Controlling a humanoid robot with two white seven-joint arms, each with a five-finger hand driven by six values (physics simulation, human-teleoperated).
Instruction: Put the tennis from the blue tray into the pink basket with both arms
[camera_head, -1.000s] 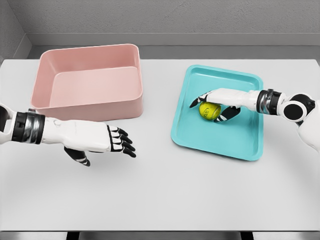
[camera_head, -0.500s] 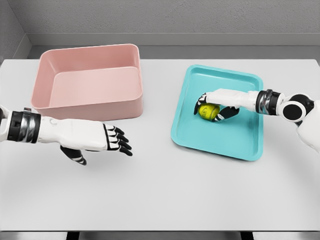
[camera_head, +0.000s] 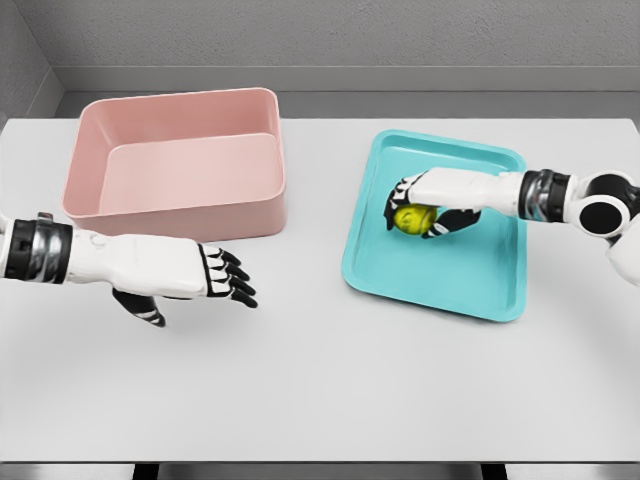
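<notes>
The ball (camera_head: 411, 218), yellow-green, was in the upper left part of the blue tray (camera_head: 470, 283), and the right hand (camera_head: 432, 200) was wrapped over it, dark fingers (camera_head: 394, 194) curled down its left side and the thumb under its right, so the hand was closed on the ball. Whether the ball touched the tray floor or sat just above it could not be told. The right arm reached in from the right edge across the tray. The pink basket (camera_head: 176, 212) stood well apart on the left half of the white table (camera_head: 330, 380), nothing in it. The left hand (camera_head: 185, 275) hovered over the table in front of the basket, palm down, fingers straight and loosely spread, holding nothing
</notes>
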